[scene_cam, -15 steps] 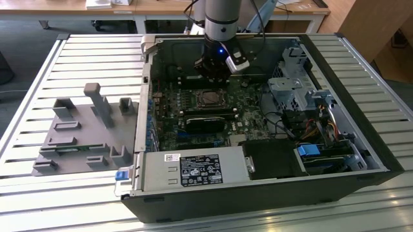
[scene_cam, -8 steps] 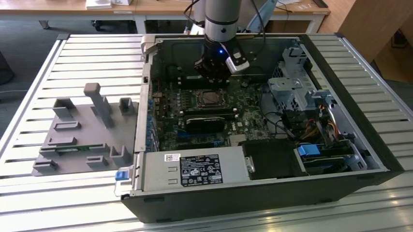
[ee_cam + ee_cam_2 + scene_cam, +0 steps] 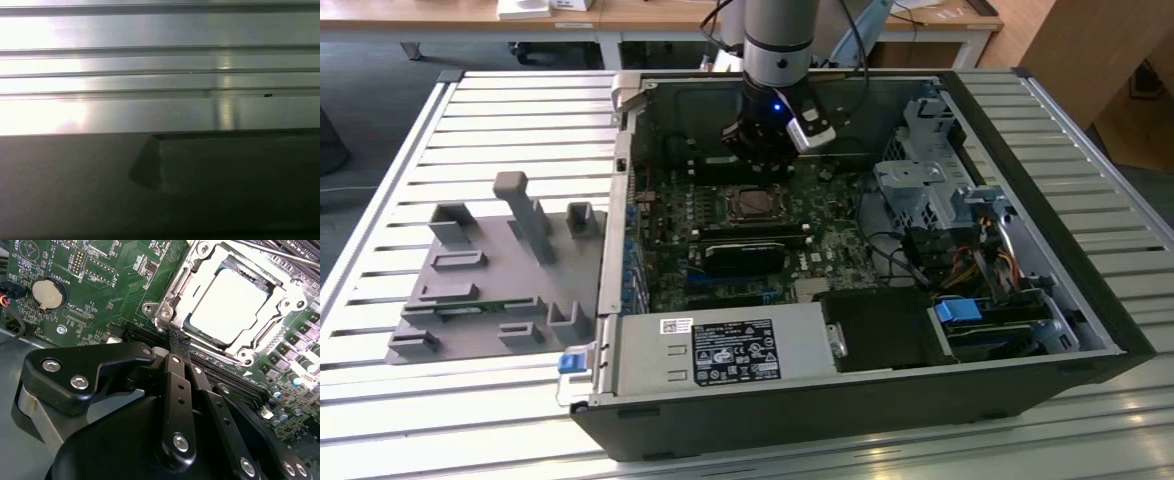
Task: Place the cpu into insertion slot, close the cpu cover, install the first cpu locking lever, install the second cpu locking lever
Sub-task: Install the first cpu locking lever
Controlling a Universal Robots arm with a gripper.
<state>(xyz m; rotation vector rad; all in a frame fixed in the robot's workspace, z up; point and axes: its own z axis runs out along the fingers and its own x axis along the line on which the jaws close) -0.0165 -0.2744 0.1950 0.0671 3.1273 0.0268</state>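
The cpu [image 3: 230, 305], a pale square chip, lies flat in the insertion slot [image 3: 754, 203] on the green motherboard. The cpu cover [image 3: 202, 272], a shiny metal frame, lies down around the chip's edges. A thin metal lever rod [image 3: 272, 249] runs along the socket's far side. In the exterior view my gripper [image 3: 767, 158] hangs inside the open computer case, just behind and above the socket. In the second wrist view its black fingers [image 3: 172, 375] lie pressed together, and their tip [image 3: 176, 337] sits close to a corner of the socket with nothing held.
The case's back wall stands just behind the arm. A drive cage [image 3: 921, 190] and cables sit at the exterior view's right, and a power supply [image 3: 720, 352] at the front. A grey parts fixture [image 3: 494, 280] rests on the slatted table. Long black memory slots [image 3: 235, 385] run beside the socket.
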